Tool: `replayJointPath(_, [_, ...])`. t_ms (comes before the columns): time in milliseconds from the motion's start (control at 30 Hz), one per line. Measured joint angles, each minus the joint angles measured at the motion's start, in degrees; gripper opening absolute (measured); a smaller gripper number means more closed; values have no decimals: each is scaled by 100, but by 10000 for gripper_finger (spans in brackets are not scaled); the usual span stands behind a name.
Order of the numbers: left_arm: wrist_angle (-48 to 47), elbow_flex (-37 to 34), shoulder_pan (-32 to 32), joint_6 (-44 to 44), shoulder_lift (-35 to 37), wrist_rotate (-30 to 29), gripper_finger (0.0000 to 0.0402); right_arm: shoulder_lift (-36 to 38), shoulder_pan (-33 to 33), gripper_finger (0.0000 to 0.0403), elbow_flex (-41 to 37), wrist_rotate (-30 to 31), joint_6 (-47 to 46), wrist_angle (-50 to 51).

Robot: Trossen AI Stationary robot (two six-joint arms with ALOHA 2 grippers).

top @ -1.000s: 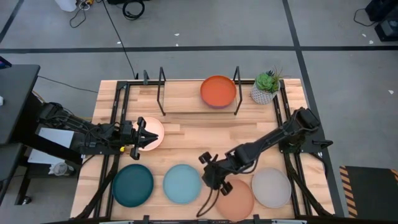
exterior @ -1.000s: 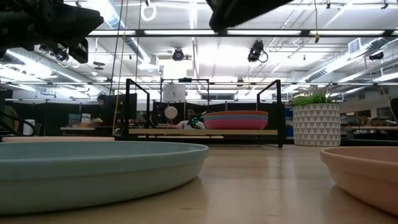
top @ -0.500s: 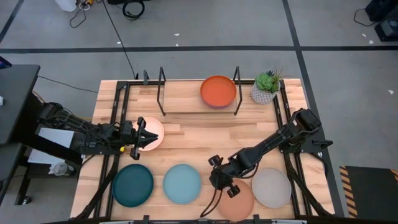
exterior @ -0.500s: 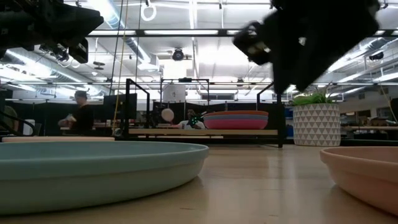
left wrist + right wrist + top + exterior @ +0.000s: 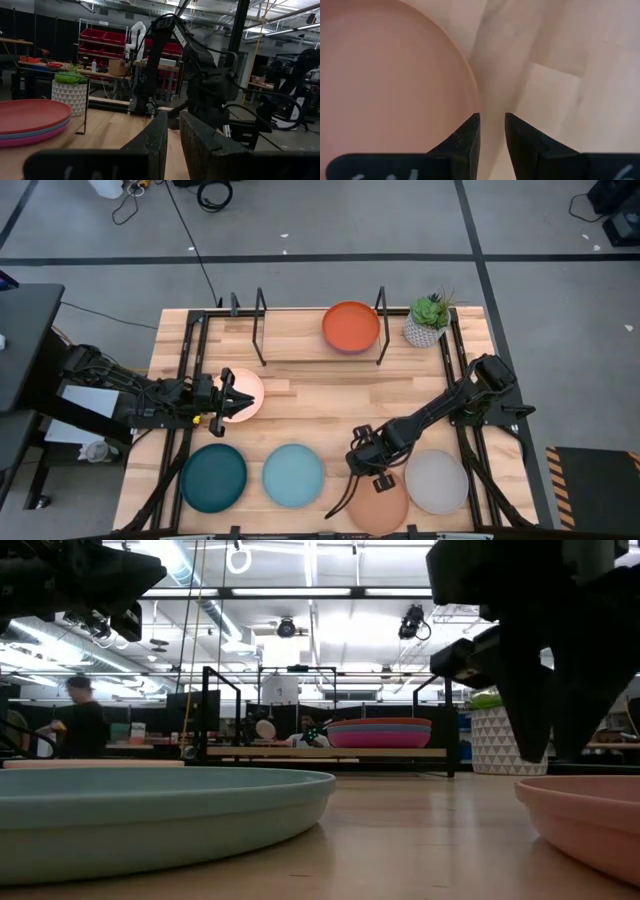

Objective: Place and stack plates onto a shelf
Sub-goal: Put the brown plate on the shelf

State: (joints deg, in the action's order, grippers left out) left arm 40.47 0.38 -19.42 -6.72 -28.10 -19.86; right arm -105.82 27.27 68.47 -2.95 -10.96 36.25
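My right gripper points down over the far-left rim of the peach plate, open by a narrow gap: one finger stands over the rim, the other over the bare table. I see no contact. My left gripper hovers level above the cream-pink plate, its fingers a narrow gap apart and holding nothing. Dark teal, light blue and grey plates lie flat along the near edge. On the shelf rests a stack with orange on top.
A small potted plant stands right of the shelf. Black upright loops frame the shelf, and its left half is bare board. Black rails run along both table sides. A person is in the room beyond.
My right gripper has moved toward the table's right and come down to just over the peach plate's rim. The left arm has kept still. No plate has moved.
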Motion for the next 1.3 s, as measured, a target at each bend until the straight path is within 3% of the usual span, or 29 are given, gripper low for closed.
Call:
replayJointPath(300, [2, 0, 0, 0, 0, 0, 55, 0, 4, 95, -444, -18, 4, -434])
replayJointPath(433, [0, -1, 1, 0, 0, 0, 55, 0, -18, 95, -464, 348, 44, -367])
replayJointPath(533, [0, 0, 0, 0, 0, 0, 55, 0, -110, 94, -464, 897, 154, -107])
replayJointPath(733, [0, -2, 0, 0, 0, 0, 55, 0, -463, 94, -464, 3096, 113, 553])
replayJointPath(833, [0, -2, 2, 0, 0, 0, 55, 0, -632, 94, -352, 3466, 226, 802])
replayJointPath(967, [0, -2, 1, 0, 0, 0, 55, 0, -762, 93, 149, 3026, 348, 1091])
replayJointPath(1167, [0, 0, 0, -4, 0, -1, 55, 4, -712, 93, 480, 484, -187, 360])
replayJointPath(1300, [0, 0, 0, -15, 0, -1, 55, 4, -287, 93, 466, -12, -449, 199])
